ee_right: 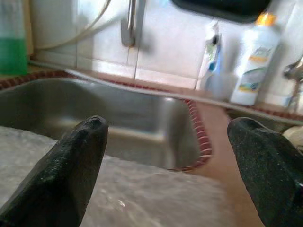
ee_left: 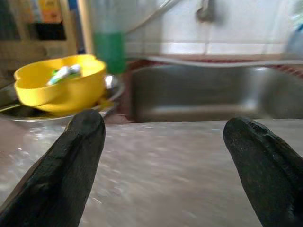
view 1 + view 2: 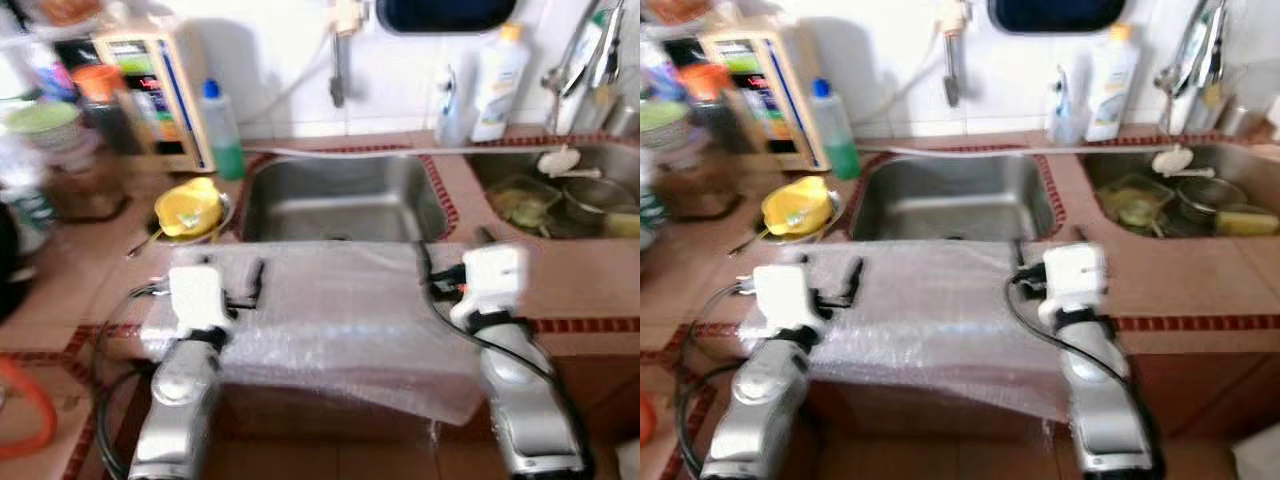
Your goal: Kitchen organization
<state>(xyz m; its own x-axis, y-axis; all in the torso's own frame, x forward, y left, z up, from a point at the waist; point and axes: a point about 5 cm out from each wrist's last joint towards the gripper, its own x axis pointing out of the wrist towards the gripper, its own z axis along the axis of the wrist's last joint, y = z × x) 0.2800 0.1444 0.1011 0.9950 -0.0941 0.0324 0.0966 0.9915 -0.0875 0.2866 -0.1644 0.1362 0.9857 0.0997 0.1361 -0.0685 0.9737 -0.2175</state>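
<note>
A sheet of clear bubble wrap (image 3: 340,320) lies over the counter's front edge, just before the empty steel sink (image 3: 340,205). My left gripper (image 2: 163,156) is open, low over the wrap's left part, its fingers (image 2: 71,165) spread wide with nothing between them. My right gripper (image 1: 165,161) is open too, at the wrap's right far corner and pointing toward the sink. A yellow bowl (image 3: 188,207) with a small green-and-white item inside sits in a metal dish left of the sink.
A green soap bottle (image 3: 222,130) and a wooden rack of small packets stand at the back left. White bottles (image 3: 500,80) stand on the ledge behind the sinks. The right sink (image 3: 560,195) holds dishes. Jars and bowls (image 3: 50,150) crowd the left counter.
</note>
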